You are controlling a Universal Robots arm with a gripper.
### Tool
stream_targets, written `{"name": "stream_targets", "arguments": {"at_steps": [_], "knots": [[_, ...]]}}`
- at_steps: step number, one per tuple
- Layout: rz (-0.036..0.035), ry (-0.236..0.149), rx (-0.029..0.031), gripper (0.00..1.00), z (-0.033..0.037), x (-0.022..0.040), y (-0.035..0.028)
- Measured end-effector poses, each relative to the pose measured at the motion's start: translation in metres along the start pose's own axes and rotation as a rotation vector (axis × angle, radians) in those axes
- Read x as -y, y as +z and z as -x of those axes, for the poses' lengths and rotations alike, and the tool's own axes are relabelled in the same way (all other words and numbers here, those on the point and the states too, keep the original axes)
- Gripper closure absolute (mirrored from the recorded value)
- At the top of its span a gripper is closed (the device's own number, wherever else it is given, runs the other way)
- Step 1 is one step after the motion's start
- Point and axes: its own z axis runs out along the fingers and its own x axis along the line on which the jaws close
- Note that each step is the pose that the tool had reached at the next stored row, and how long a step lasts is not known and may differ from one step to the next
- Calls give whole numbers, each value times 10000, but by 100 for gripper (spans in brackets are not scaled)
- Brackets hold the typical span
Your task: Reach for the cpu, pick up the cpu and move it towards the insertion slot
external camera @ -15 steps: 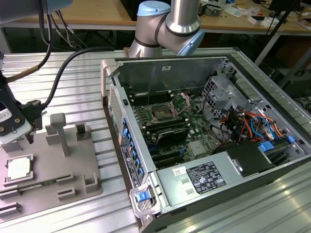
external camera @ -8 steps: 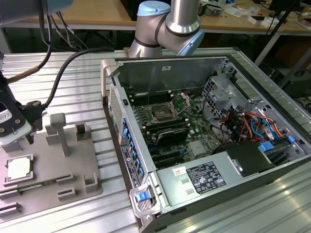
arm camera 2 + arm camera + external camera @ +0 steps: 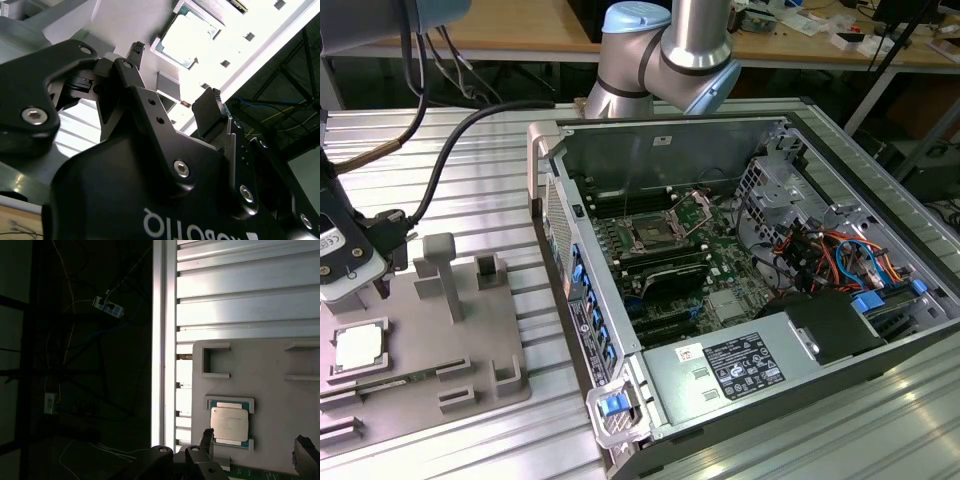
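My pincer (image 3: 256, 445) hangs partly open and empty over the cpu (image 3: 229, 422), not yet lifted from its grey tray (image 3: 270, 370); the insertion slot (image 3: 650, 235) lies well apart

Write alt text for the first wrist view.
A silver-topped cpu lies flat in a recess of a grey tray, not yet gripped, just beyond the open gripper. The tray sits on a ribbed aluminium table, past whose edge a power strip lies on the dark floor.
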Motion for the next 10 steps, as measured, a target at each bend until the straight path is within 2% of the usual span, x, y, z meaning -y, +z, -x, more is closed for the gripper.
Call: {"name": "stream_targets", "arguments": {"at_steps": [10], "knots": [[0, 0, 2, 33, 0, 0, 5]]}}
